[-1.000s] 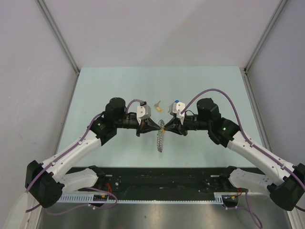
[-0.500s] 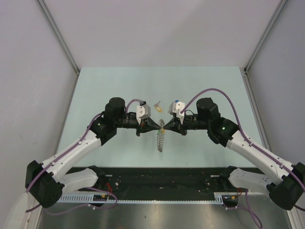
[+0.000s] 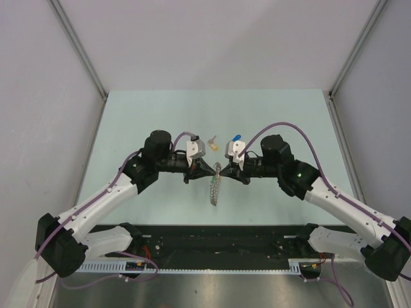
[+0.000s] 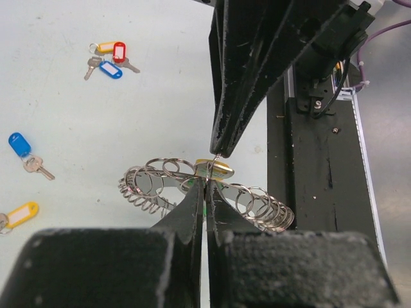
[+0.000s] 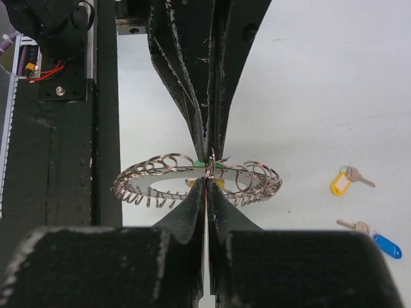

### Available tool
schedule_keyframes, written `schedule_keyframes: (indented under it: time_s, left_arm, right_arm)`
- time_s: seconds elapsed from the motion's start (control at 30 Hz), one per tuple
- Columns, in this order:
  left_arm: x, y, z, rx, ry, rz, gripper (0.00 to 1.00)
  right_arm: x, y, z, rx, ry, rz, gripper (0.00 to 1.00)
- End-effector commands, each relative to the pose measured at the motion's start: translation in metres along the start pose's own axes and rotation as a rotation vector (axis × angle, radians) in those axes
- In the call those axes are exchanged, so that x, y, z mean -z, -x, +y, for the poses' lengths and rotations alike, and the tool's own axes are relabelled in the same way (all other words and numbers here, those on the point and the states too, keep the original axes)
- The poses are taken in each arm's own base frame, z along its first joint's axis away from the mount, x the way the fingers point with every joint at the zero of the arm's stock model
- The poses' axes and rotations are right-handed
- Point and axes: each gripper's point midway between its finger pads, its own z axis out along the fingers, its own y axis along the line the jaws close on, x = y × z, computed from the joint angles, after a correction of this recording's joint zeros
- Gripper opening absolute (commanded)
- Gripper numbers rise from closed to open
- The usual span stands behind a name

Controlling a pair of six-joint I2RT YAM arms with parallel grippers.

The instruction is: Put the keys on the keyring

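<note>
The keyring (image 3: 215,187), a flat ring fringed with many small silver loops, hangs in the air between my two grippers. It also shows in the left wrist view (image 4: 257,204) and the right wrist view (image 5: 151,176). My left gripper (image 3: 212,171) (image 4: 207,181) is shut on its rim, where a green tag peeks out. My right gripper (image 3: 222,171) (image 5: 207,182) is shut, tip to tip with the left, pinching a small ring by a yellow-tagged key (image 4: 221,170). Loose keys lie on the table: a yellow-tagged one (image 3: 212,143) (image 5: 343,180) and a blue-tagged one (image 3: 237,136) (image 5: 380,242).
The left wrist view shows a small bunch with yellow, red and blue tags (image 4: 109,56), a blue-tagged key (image 4: 22,149) and a yellow tag (image 4: 20,215) on the pale green table (image 3: 289,122). A black rail (image 3: 218,240) runs along the near edge.
Both wrists have shifted slightly toward each other and turned a little. The blue-tagged key behind the right wrist now shows more. The keyring still hangs between the shut grippers.
</note>
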Motion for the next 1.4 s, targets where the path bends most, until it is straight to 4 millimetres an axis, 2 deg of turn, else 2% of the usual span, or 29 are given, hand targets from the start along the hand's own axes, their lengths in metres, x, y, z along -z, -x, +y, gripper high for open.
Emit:
schedule_keyframes:
  time_s: [0.0, 0.23, 0.6, 0.63, 0.73, 0.9, 1.0, 1.37]
  left_arm:
    - [0.002, 0.019, 0.009, -0.015, 0.04, -0.017, 0.0]
    - [0.003, 0.022, 0.016, 0.049, 0.091, -0.02, 0.0]
    - [0.01, 0.045, 0.012, 0.081, 0.107, -0.142, 0.0]
    - [0.011, 0.052, 0.014, 0.05, 0.115, -0.172, 0.0]
    - [0.013, 0.055, 0.012, 0.056, 0.124, -0.195, 0.0]
    - [0.013, 0.056, 0.01, 0.057, 0.116, -0.212, 0.0]
    - [0.014, 0.057, 0.009, 0.052, 0.115, -0.22, 0.0]
    - [0.013, 0.057, 0.008, 0.048, 0.101, -0.225, 0.0]
  right_arm:
    - [-0.001, 0.014, 0.002, 0.058, -0.013, -0.023, 0.0]
    - [-0.006, 0.006, 0.006, 0.073, -0.019, 0.026, 0.0]
    - [-0.01, -0.001, 0.008, 0.079, -0.025, 0.063, 0.0]
    - [-0.01, 0.0, 0.008, 0.079, -0.025, 0.061, 0.0]
    - [-0.01, 0.0, 0.006, 0.069, -0.04, 0.062, 0.0]
    - [-0.008, 0.007, -0.001, 0.058, -0.086, 0.032, 0.02]
    - [-0.009, 0.01, -0.003, 0.055, -0.105, 0.01, 0.09]
    - [-0.008, 0.019, -0.014, 0.063, -0.187, -0.052, 0.13]
